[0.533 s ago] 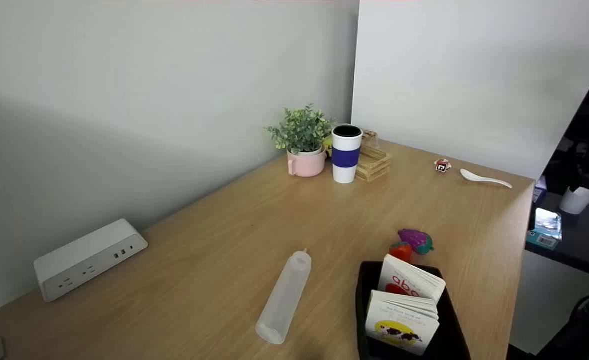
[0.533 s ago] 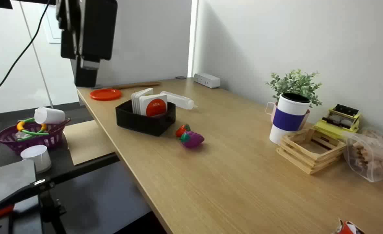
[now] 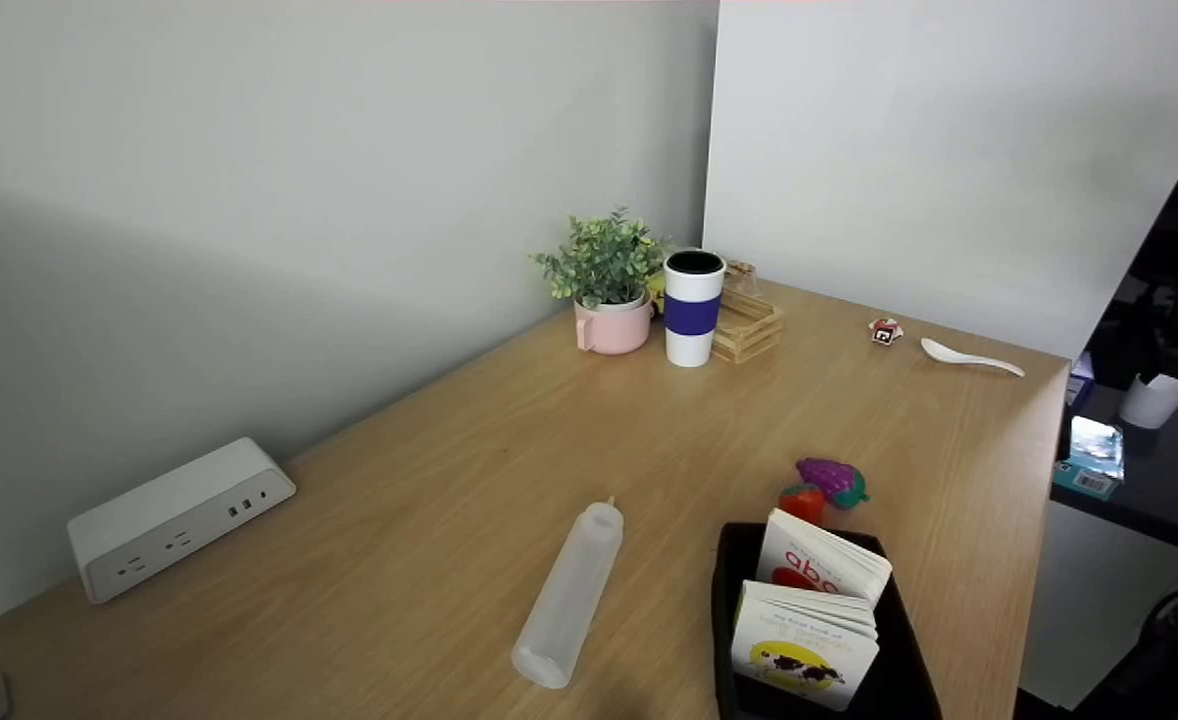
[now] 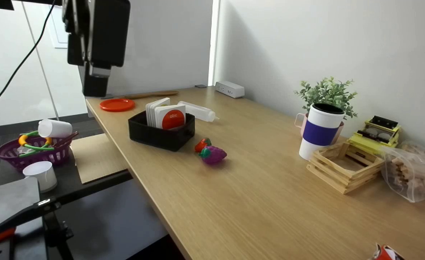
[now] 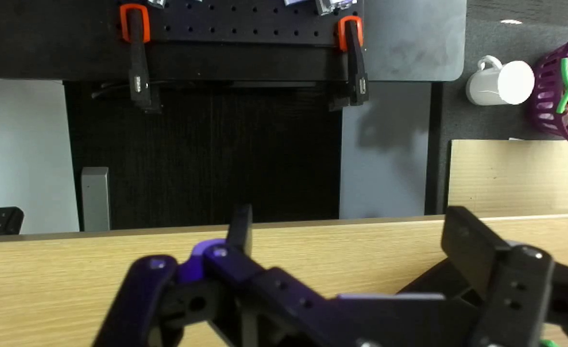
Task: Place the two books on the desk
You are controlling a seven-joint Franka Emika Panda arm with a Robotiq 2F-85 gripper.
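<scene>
The book with a red picture [image 3: 814, 562] and the book with yellowish print and a cow [image 3: 804, 650] stand leaning in the black tray [image 4: 151, 138]. In an exterior view the red-picture book [image 4: 172, 117] is nearer and the cow book [image 4: 151, 113] is behind it. The tray rests on the wooden desk [image 3: 429, 520]. My gripper [image 5: 351, 233] is open with nothing between its fingers. In an exterior view the gripper [image 4: 95, 83] hangs in the air near the desk's edge, apart from the tray. In the wrist view a tray corner [image 5: 433, 284] shows; the books are hidden.
A clear bottle [image 3: 569, 595] lies beside the tray. A toy strawberry [image 4: 202, 144] and purple toy fruit [image 4: 213, 154] lie by it. A red plate [image 4: 117, 104] is behind the tray. A tumbler [image 4: 320, 130], wooden crate [image 4: 346, 168] and potted plant [image 3: 609, 280] stand near the wall.
</scene>
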